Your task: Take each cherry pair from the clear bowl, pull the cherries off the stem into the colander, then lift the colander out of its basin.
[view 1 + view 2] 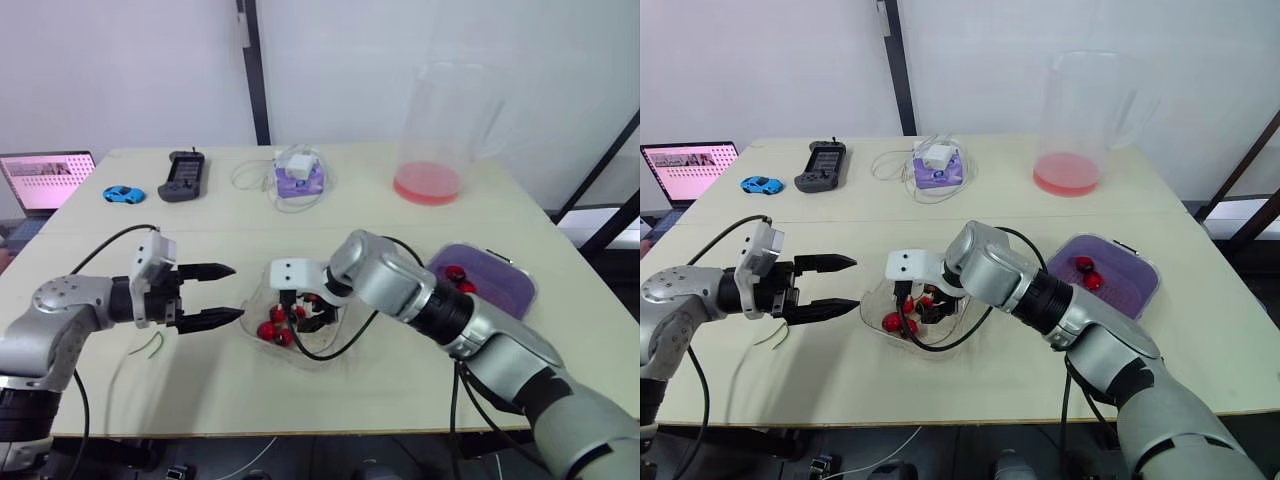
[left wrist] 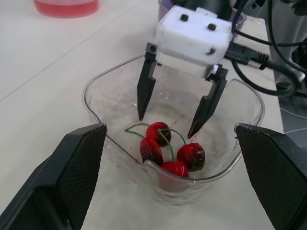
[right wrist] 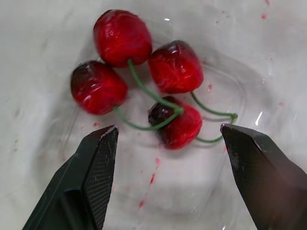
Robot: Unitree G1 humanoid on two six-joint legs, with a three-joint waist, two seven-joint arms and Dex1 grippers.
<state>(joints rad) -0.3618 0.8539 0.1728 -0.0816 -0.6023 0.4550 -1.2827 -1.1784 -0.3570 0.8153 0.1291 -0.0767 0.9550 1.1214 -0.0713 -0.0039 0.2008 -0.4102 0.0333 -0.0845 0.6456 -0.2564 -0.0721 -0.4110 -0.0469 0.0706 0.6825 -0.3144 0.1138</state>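
The clear bowl (image 1: 322, 356) sits at the table's middle front and holds two cherry pairs (image 3: 172, 67) with green stems (image 3: 144, 91). My right gripper (image 3: 169, 128) is inside the bowl, open, its fingertips just above the cherries and on either side of them, touching none. To the bowl's left my left gripper (image 1: 236, 292) hovers open and empty, pointing at the bowl. The purple colander (image 1: 503, 287) rests in its clear basin to the right of the bowl, with a few red cherries (image 1: 458, 275) in it.
A loose green stem (image 1: 150, 345) lies on the table under my left arm. At the back stand a tall pitcher with pink liquid (image 1: 440, 130), a purple box with a white charger (image 1: 298, 175), a black handheld device (image 1: 183, 175), a blue toy car (image 1: 123, 193) and a laptop (image 1: 45, 180).
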